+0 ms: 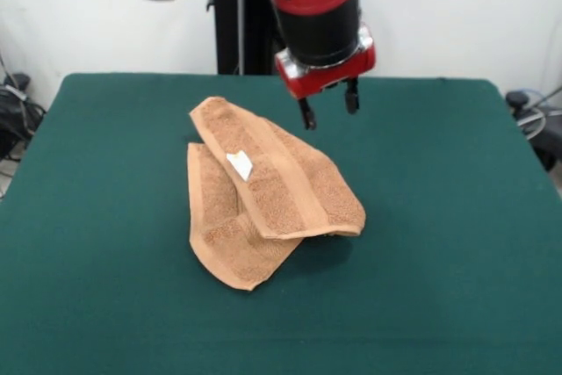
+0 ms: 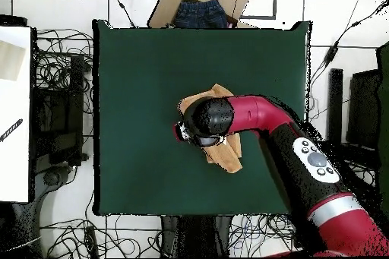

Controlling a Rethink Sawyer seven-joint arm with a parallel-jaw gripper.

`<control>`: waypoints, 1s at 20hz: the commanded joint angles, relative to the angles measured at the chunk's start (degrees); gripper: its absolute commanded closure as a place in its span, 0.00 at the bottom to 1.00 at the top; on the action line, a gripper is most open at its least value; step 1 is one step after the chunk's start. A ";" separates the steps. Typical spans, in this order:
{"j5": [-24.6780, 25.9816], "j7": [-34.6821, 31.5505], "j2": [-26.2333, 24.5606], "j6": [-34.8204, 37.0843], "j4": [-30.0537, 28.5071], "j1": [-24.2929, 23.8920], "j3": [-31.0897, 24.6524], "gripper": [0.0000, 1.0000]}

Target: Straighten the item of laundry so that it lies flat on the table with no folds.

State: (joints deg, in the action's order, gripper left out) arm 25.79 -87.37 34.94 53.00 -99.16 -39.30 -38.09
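Note:
The light orange-brown towel (image 1: 263,191) lies folded on the dark green table (image 1: 439,217), one flap laid over the other, with a small white tag (image 1: 240,164) on top. In the overhead view the towel (image 2: 228,153) shows partly from under the arm. My gripper (image 1: 329,104) hangs above the towel near its far right edge. It is open and empty, with its two black fingers (image 1: 307,114) apart. In the overhead view the gripper (image 2: 182,131) is mostly hidden under the arm's head.
A cardboard box holding blue jeans (image 2: 201,9) sits past the table's far edge in the overhead view. Cables and black equipment (image 2: 61,112) lie on the floor around the table. A white surface (image 2: 15,112) stands at the left.

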 commanded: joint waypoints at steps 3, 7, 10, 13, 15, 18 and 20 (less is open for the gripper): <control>2.70 -1.12 9.69 11.31 4.27 7.96 3.52 0.00; 4.36 -2.34 10.64 9.91 3.99 9.23 4.85 0.00; 5.69 -3.29 11.20 9.67 4.05 10.58 6.01 0.00; 5.46 -3.45 11.13 7.91 3.16 10.19 6.56 0.00; 4.97 -3.48 10.61 7.81 3.16 9.99 6.85 0.00; 4.55 -4.00 10.75 5.84 1.73 9.57 7.32 0.00; 4.13 -4.53 11.25 5.08 0.78 9.51 7.60 0.00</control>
State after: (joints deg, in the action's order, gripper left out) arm 25.79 -87.37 45.91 60.23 -95.67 -29.72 -35.76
